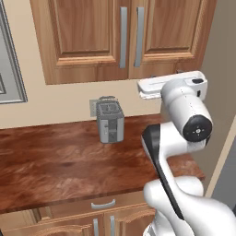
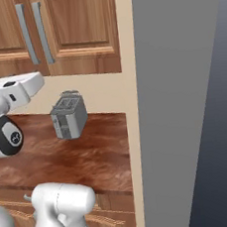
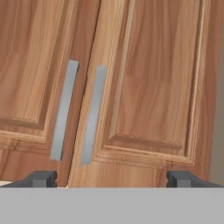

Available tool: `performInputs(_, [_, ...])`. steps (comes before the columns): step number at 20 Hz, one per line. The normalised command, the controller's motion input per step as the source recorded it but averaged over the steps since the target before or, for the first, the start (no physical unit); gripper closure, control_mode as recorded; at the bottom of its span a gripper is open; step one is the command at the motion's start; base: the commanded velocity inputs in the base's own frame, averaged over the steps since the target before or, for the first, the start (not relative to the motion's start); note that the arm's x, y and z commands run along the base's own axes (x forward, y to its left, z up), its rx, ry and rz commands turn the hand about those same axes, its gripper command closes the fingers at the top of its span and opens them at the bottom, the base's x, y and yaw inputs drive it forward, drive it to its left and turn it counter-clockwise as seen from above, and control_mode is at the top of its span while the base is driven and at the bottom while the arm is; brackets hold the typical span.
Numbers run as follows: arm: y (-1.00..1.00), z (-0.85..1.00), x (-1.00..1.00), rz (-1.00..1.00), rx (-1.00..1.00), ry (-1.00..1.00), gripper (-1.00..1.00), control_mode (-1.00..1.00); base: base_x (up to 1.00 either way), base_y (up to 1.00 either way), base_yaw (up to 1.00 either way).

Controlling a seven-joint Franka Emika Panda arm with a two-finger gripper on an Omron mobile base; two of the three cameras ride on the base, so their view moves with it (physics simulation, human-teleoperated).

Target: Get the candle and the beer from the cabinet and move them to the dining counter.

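A home kitchen, rendered. Marked as such by a grey toaster (image 1: 110,121) standing on a reddish-brown wood-grain desk (image 1: 55,161), close to a cream wall. Directly above the toaster, a medium-brown wall cabinet (image 1: 87,34) with two raised-panel doors, both shut, and long vertical silver bar handles (image 1: 123,37). Below the toaster, under the desk edge, lower cabinets (image 1: 103,219) with a curved handle.

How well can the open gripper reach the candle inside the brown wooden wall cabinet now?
Probably not yet. Both raised-panel doors of the brown wooden wall cabinet are shut, so the inside is hidden. The open gripper faces the silver bar handles, nothing between.
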Motion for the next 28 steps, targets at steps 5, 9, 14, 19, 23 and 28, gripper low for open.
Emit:
performInputs(5, [0.02, 0.15, 0.40, 0.00, 0.00, -0.11, -1.00, -1.00, 0.00, 0.00, 0.00])
performInputs(9, [0.02, 0.18, 0.55, 0.00, 0.03, -0.05, -1.00, -1.00, 0.00, 0.00, 0.00])
performInputs(14, [0.05, 0.09, 0.47, -0.02, 0.02, -0.01, -1.00, -1.00, 0.00, 0.00, 0.00])
performInputs(19, [0.27, 0.00, 0.41, -0.06, 0.00, 0.00, -1.00, -1.00, 0.00, 0.00, 0.00])
performInputs(23, [0.14, 0.00, 0.34, -0.04, 0.00, 0.00, -1.00, -1.00, 0.00, 0.00, 0.00])
performInputs(28, [0.02, 0.00, 0.35, -0.01, 0.00, 0.00, -1.00, -1.00, 0.00, 0.00, 0.00])
